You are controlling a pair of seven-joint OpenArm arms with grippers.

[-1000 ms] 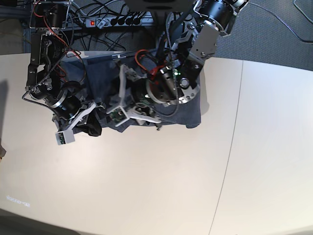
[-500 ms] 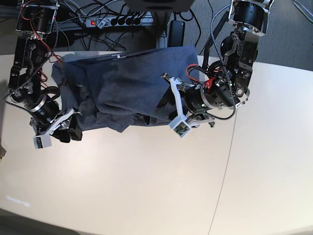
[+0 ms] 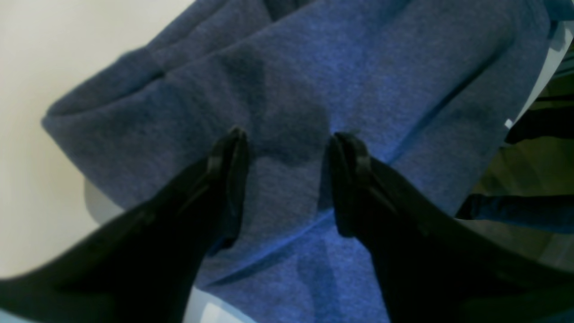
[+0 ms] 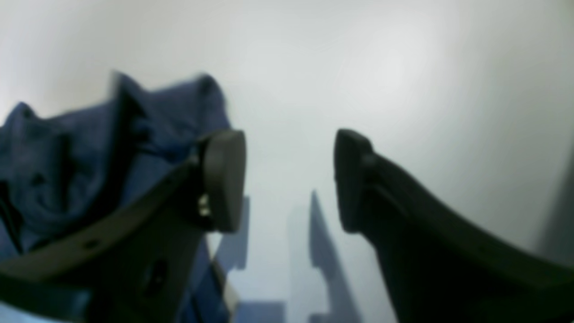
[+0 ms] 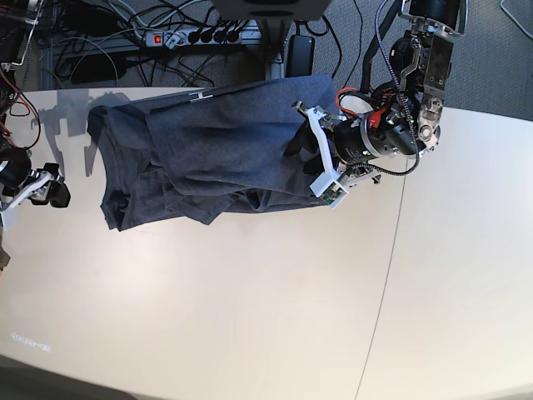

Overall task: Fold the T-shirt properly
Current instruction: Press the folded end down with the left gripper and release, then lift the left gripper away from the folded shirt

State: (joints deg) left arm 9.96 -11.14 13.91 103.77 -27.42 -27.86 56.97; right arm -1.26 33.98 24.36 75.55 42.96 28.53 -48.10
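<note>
The T-shirt (image 5: pixel 208 150) lies in a rumpled, partly folded heap along the far edge of the table. In the left wrist view its blue fabric (image 3: pixel 314 76) fills the frame in soft layered folds. My left gripper (image 5: pixel 301 148) hovers at the shirt's right end. It is also open in its own view (image 3: pixel 287 179), with cloth below and nothing pinched between the fingers. My right gripper (image 5: pixel 52 190) is off the shirt's left end, over bare table. Its wrist view shows it open (image 4: pixel 289 179), with a bunched end of the shirt (image 4: pixel 89 148) to its left.
A power strip (image 5: pixel 191 35) and tangled cables lie behind the table's far edge. A seam (image 5: pixel 390 250) runs down the beige tabletop right of centre. Grey carpet (image 5: pixel 491 50) shows at the top right.
Both arms have pulled apart from the shirt's middle. The right gripper opened, let go of the cloth and moved far left. The left arm swung right, and the shirt lies about as wide as before.
</note>
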